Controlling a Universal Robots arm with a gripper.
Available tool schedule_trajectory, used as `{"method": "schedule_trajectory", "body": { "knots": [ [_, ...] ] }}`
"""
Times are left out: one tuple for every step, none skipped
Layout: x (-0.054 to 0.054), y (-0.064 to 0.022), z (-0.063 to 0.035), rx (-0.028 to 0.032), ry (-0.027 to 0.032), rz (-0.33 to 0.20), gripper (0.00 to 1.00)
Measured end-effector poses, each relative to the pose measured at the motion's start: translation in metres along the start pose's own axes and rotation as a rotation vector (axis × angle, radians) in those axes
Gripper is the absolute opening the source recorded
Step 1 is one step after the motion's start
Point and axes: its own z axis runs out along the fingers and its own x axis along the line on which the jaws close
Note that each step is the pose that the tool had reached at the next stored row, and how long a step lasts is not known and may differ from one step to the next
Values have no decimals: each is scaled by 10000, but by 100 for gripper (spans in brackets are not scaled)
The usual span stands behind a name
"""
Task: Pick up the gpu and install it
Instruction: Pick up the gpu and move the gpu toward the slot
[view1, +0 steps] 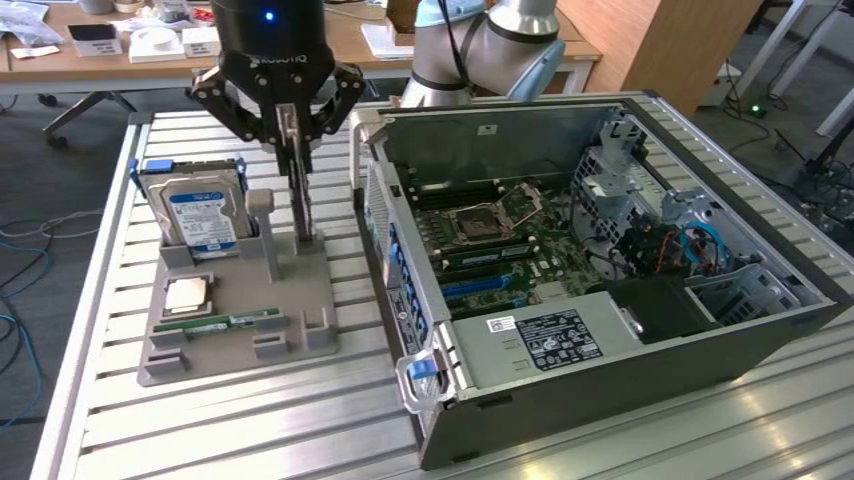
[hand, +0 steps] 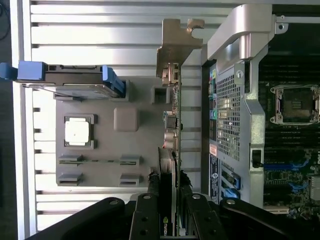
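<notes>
Clamping the gpu (hand: 173, 100) on edge, the gripper (view1: 295, 140) holds its long axis parallel to the computer case (view1: 587, 385), with the bracket toward the hard drive (view1: 200, 212).

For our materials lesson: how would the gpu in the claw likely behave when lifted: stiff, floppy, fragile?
The gpu looks like a thin flat board, so it is probably stiff and light. Gripped on its narrow edge by the claw, it would likely tip if released. Its exposed components suggest fragility.

gripper (view1: 292, 135) pinching gpu (view1: 306, 205) upright at gray holder (view1: 300, 292), hard drive (view1: 200, 215) at exterior view's left, open pc case (view1: 601, 400) at exterior view's right
</notes>
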Motion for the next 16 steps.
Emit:
{"method": "schedule_trajectory", "body": {
  "knots": [
    [-1, 1, -24, -1, -1, 0, 26],
    [-1, 2, -46, -1, -1, -1, 26],
    [-2, 3, -67, -1, -1, 0, 26],
    [-2, 4, -88, 0, -1, 0, 26],
    [-3, 5, -107, 0, -1, -1, 26],
    [-3, 6, -125, -1, -2, 0, 26],
    [-4, 7, -144, 0, -3, -1, 26],
    [-4, 8, -160, -1, -4, 0, 26],
    [-4, 8, -174, -1, -4, 1, 26],
    [-5, 9, -189, -1, -3, 0, 26],
    [-5, 10, -203, -1, -5, -1, 26],
    [-5, 10, -215, -1, -5, 0, 26],
    [-5, 11, -228, -1, -5, 0, 26],
    [-5, 11, -238, -1, -5, 0, 26],
    [-6, 12, -245, 0, -5, 0, 26],
    [-6, 12, -249, -1, -6, 0, 26]
  ]
}}
